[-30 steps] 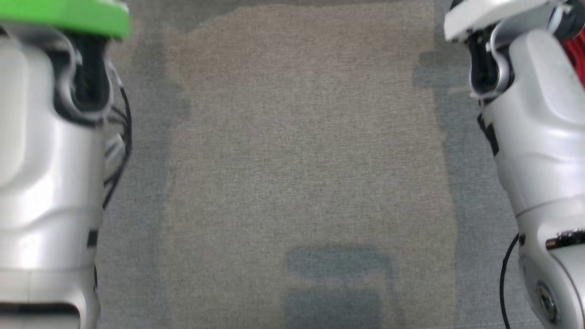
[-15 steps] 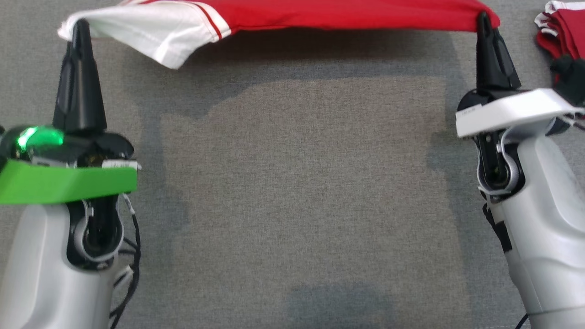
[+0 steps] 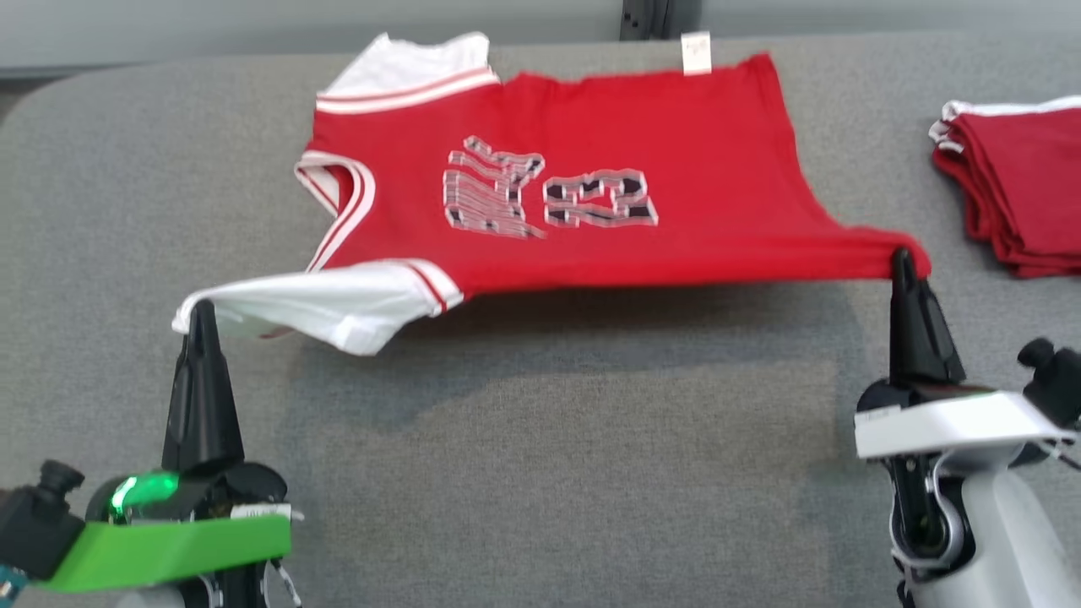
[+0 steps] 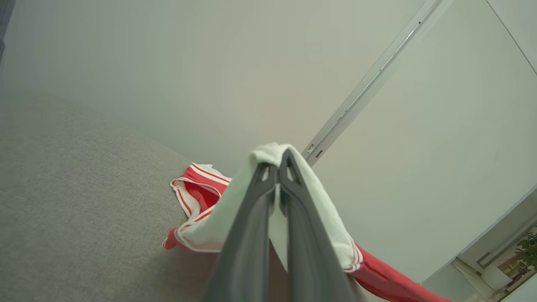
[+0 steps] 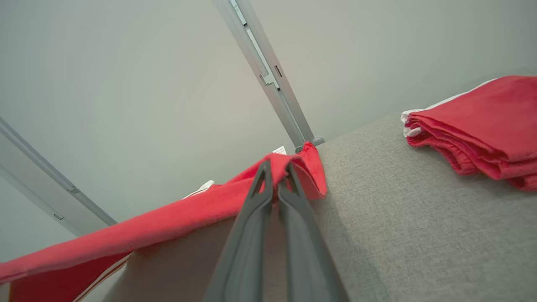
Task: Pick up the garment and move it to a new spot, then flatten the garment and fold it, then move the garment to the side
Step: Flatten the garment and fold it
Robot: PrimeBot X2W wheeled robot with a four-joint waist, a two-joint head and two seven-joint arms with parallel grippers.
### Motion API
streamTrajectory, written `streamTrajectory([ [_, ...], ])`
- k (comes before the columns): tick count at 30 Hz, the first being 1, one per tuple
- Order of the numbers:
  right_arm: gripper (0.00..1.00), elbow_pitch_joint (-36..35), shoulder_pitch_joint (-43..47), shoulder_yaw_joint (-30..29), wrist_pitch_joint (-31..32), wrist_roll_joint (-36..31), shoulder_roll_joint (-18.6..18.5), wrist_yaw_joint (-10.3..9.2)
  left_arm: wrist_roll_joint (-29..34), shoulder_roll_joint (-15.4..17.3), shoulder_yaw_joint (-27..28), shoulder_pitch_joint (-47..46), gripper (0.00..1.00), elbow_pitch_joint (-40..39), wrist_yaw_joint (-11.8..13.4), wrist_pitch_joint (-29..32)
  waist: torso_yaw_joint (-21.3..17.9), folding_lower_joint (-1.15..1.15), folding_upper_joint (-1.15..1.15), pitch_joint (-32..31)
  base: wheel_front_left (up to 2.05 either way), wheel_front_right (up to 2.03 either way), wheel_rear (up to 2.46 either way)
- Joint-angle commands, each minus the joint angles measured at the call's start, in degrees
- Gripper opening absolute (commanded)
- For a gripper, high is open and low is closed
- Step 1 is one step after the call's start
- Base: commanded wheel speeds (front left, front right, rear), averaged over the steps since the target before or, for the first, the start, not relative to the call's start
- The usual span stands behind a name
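Head view, garment: the red garment (image 3: 591, 169) lies print side up over the far middle of the desk (image 3: 549, 473). Its near edge is lifted off the desk and stretched between the two grippers.
Head view, left gripper: the left gripper (image 3: 201, 312) is clamped on the white sleeve (image 3: 329, 304), above the desk's near left part.
Head view, right gripper: the right gripper (image 3: 902, 257) pinches the garment's red corner above the desk's near right part.
Head view, folded stack: a folded stack (image 3: 1022, 186) of red cloth sits at the desk's right edge, apart from the garment.
Left wrist view, left gripper: the left gripper (image 4: 279, 161) has its fingers pressed together, with the white sleeve (image 4: 331, 226) draped over the tips. The red cloth trails down to the desk (image 4: 75, 188).
Right wrist view, right gripper: the right gripper (image 5: 275, 167) is closed on a fold of the garment (image 5: 188, 222), raised off the desk (image 5: 411, 218). The folded stack (image 5: 478, 126) rests on the desk.
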Motion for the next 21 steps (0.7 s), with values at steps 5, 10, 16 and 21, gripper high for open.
streamTrajectory([
  [5, 0.0, -4.1, 6.7, 0.1, -0.2, -0.1, 0.8, 0.0, 0.8, -0.3, -0.1, 5.8, 0.0, -3.3, -0.5, -0.3, -0.6, 0.0, 0.0, -7.7, 0.0, 0.0, 0.0],
  [10, 0.0, -9.0, 12.4, -0.4, 0.2, -0.5, 1.1, -0.01, 1.9, 0.4, -0.3, 10.3, 0.0, -8.5, -0.4, -0.2, -1.1, 0.0, 0.0, -9.5, 0.0, 0.0, 0.0],
  [16, 0.0, -13.6, 19.0, -2.2, 3.5, -0.8, 1.5, -0.01, 2.4, 1.9, -0.4, 15.2, 0.0, -12.8, 0.7, 1.5, -1.6, 0.0, 0.0, -9.9, 0.0, 0.0, 0.0],
  [21, 0.0, -12.0, 22.0, -1.3, 5.5, -1.2, 1.7, 0.0, 4.7, 3.4, -1.9, 17.4, 0.0, -10.8, 0.8, 2.6, -1.7, 0.0, 0.0, -9.3, 0.0, 0.0, 0.0],
])
